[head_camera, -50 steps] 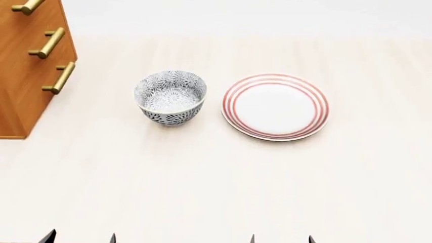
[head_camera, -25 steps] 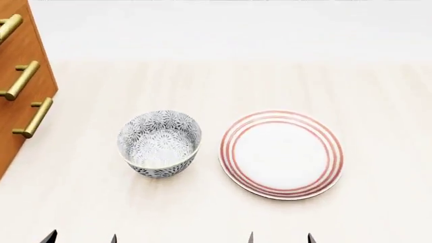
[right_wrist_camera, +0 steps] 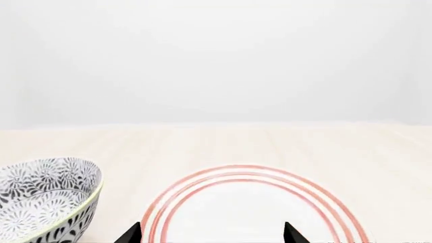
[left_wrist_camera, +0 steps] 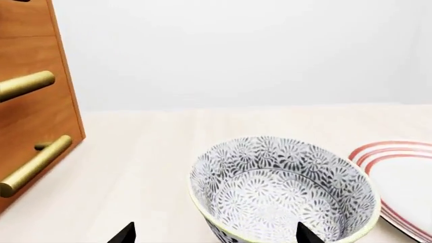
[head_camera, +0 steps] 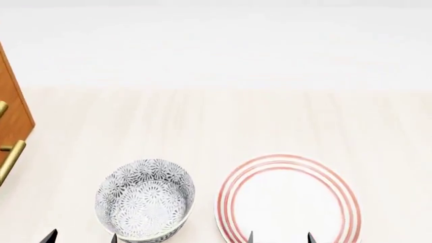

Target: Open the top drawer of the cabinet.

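The cabinet (head_camera: 12, 119) stands at the far left edge of the head view, only a narrow slice of its orange-brown side and front showing, with parts of two brass handles (head_camera: 9, 161) poking out from it. In the left wrist view the cabinet (left_wrist_camera: 34, 101) fills one side of the picture, and two brass bar handles show on its front, one (left_wrist_camera: 27, 85) above the other (left_wrist_camera: 35, 165); the very top of the cabinet is cut off, so I cannot tell whether either of these belongs to the top drawer, and no drawer can be seen pulled out. On the pale wooden table (head_camera: 223, 121) a patterned grey-and-white bowl (head_camera: 144, 198) sits upright, near the cabinet but apart from it, and a white plate (head_camera: 287, 202) with red rings lies flat just beside the bowl, on the side away from the cabinet, with a small gap between them. The left gripper (head_camera: 81, 237) shows only as two dark fingertips at the bottom edge of the head view, spread apart, with nothing between them; in the left wrist view the same tips (left_wrist_camera: 124, 234) stand wide apart, one to the left of the bowl (left_wrist_camera: 284, 192) and the other in front of it. The right gripper (head_camera: 279, 237) likewise shows two dark tips held apart over the near part of the plate (right_wrist_camera: 246, 212), its jaws spread and holding nothing.
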Controlling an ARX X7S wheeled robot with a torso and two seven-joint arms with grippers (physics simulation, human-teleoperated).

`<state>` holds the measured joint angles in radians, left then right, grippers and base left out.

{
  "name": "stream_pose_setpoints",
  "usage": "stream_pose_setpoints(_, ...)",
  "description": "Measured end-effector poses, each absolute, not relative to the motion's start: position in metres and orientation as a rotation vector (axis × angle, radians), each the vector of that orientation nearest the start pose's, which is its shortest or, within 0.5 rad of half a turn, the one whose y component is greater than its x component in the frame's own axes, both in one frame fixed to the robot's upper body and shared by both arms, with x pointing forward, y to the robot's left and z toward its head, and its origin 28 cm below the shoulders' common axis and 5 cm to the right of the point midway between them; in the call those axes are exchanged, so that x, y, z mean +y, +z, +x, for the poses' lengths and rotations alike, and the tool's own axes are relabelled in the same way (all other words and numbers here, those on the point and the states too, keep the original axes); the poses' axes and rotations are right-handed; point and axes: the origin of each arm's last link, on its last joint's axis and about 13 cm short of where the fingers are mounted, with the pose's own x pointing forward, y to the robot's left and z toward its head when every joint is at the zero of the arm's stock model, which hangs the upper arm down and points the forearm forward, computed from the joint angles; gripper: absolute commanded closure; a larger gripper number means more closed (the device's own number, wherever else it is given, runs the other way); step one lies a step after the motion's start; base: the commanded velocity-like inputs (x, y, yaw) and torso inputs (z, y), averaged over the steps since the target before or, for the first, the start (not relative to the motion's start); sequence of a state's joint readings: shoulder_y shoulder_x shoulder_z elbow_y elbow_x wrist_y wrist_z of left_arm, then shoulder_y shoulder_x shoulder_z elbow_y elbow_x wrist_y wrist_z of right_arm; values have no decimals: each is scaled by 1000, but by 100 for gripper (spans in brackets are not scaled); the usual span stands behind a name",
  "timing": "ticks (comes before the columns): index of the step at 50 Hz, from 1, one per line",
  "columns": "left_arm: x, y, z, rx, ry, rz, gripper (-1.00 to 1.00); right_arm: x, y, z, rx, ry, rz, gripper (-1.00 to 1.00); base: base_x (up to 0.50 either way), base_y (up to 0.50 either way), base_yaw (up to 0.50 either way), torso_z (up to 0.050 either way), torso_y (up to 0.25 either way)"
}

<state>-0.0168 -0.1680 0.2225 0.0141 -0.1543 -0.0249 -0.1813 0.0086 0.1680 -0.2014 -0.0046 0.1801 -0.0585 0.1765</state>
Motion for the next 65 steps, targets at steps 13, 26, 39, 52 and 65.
stream_pose_setpoints(13,201,13,208,31,-40,17,-100,-95,16,209,-32,21,24,-100,500,0,0,0,0)
stream_pose_setpoints(26,199,13,208,32,-45,15,-100,-96,17,208,-47,30,25,-100,187,115,0,0,0)
stream_pose_setpoints(39,200,13,208,33,-47,19,-100,-95,17,207,-58,48,23,-100,0,500,0,0,0)
stream_pose_setpoints(52,200,12,207,33,-46,23,-100,-94,17,207,-57,54,25,-100,0,410,0,0,0)
stream_pose_setpoints(65,200,12,208,35,-42,25,-100,-94,16,207,-50,51,27,-100,0,0,0,0,0)
